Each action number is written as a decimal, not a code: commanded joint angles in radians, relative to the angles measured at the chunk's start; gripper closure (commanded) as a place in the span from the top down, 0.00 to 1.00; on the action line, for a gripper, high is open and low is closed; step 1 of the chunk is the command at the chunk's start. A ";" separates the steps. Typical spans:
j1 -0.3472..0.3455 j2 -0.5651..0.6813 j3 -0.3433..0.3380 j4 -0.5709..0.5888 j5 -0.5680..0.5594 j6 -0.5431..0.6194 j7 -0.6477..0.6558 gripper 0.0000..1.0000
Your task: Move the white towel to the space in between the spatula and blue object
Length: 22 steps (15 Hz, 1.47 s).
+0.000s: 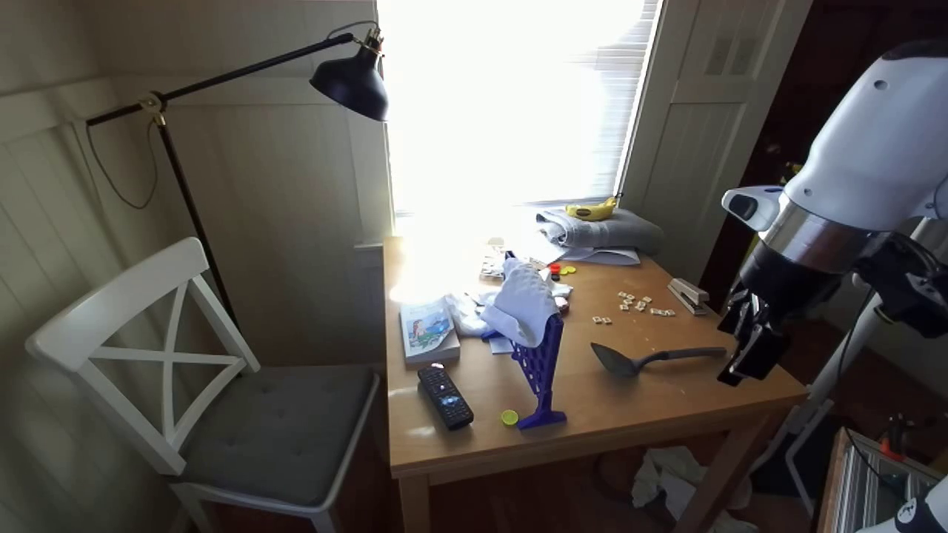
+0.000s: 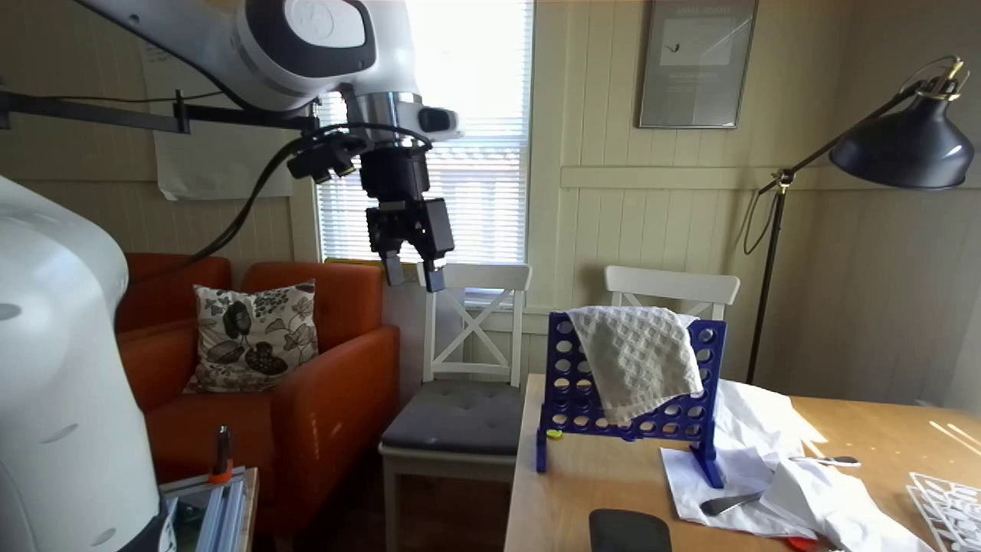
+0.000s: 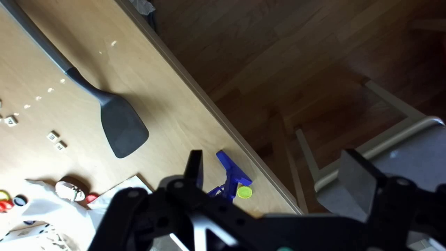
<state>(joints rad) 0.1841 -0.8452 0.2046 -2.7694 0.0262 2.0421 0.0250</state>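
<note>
the blue frame (image 1: 546, 368) props up the draped white towel (image 2: 638, 360). the gripper (image 2: 414, 277) hangs wide and empty, likely to admit it.

"How many chairs (image 2: 457, 418)?"
"2 in an exterior view, and 1 lamp (image 1: 354, 81)."
"And spatulas (image 3: 87, 86)?"
"Just 1, plus 1 white towel (image 2: 638, 360), 1 blue rack (image 1: 548, 363), 1 remote (image 1: 446, 396), 1 stapler (image 1: 689, 296)."

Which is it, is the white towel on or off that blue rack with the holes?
On: in both exterior views, the white towel hangs draped over the top of the blue rack.
</note>
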 commanded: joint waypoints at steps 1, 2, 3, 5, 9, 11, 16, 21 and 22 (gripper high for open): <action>0.009 0.002 -0.008 0.002 -0.008 -0.002 0.006 1.00; 0.009 0.002 -0.008 0.002 -0.008 -0.002 0.006 1.00; 0.009 0.002 -0.008 0.002 -0.008 -0.002 0.006 1.00; 0.009 0.002 -0.008 0.002 -0.008 -0.002 0.006 1.00; -0.018 0.047 0.027 0.015 0.018 0.052 0.108 1.00; -0.004 0.074 0.078 0.027 0.048 0.078 0.217 1.00; -0.054 0.178 0.316 0.089 0.033 0.294 0.612 1.00; -0.200 0.338 0.450 0.254 -0.092 0.321 0.848 1.00; -0.232 0.371 0.458 0.289 -0.118 0.312 0.879 1.00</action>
<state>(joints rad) 0.0432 -0.6158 0.6373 -2.6073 -0.0155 2.3754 0.8125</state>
